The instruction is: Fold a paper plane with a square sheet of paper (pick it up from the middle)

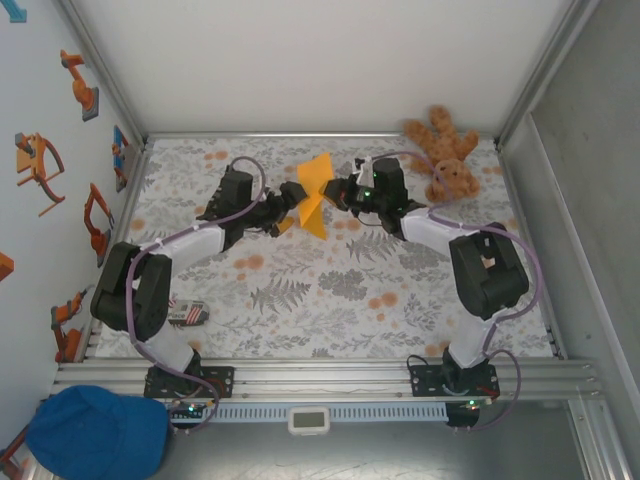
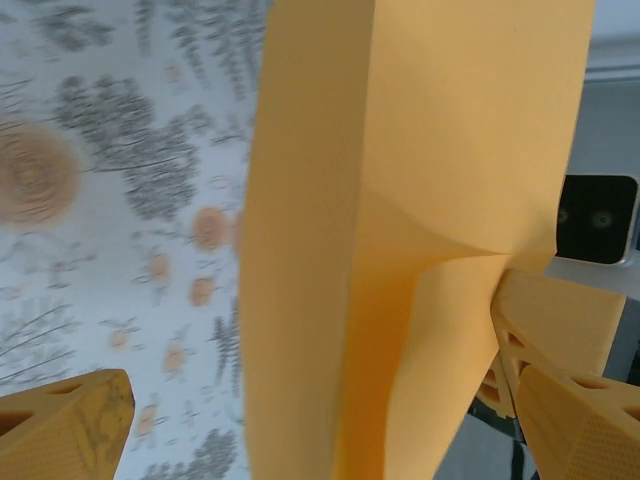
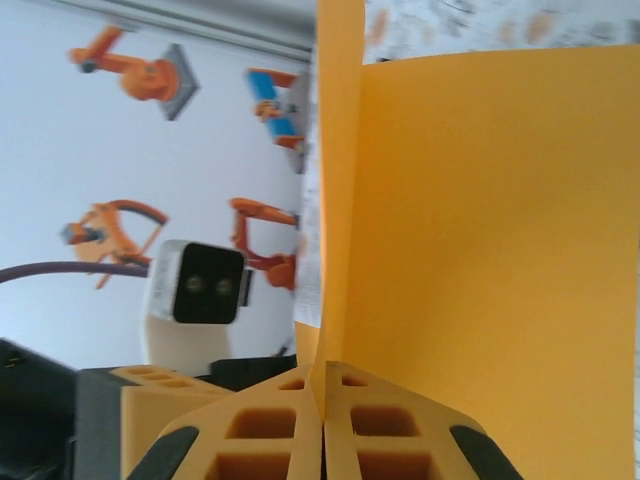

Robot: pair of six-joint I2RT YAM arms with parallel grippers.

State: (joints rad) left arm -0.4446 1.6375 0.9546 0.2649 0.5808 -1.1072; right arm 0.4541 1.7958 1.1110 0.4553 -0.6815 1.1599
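Top external view: paper sheet (image 1: 313,195) is up off the worktop (image 1: 330,290), mid-air btw the two arms towards the far side. The teddy bear (image 1: 446,150) lies well apart in the far right corner.

Right end effector (image 1: 337,192) is clamped tight on the sheet. Right wrist view shows its pads (image 3: 400,393) pressed together w/ one edge nipped in the seam, and the rest stands up as two panels meeting at a crease.

Left end effector (image 1: 288,208) is spread fully wide. In left wrist view the sheet hangs btw its fingers (image 2: 95,425) w/ neither visibly touching, so it holds nothing.

Prob. reason for the setup: paper this thin flops if held loosely, so one side anchors it in the air while the other is free to take a new grip for the nxt fold.

Sheet is matte, plain orange-yellow and stiff enough to keep flat panels. It has a sharp lengthwise fold + a soft dent near the pinch. No dart shape yet; approx. early-to-mid task. Worktop cover is a floral print w/ grey leaves + orange blooms.
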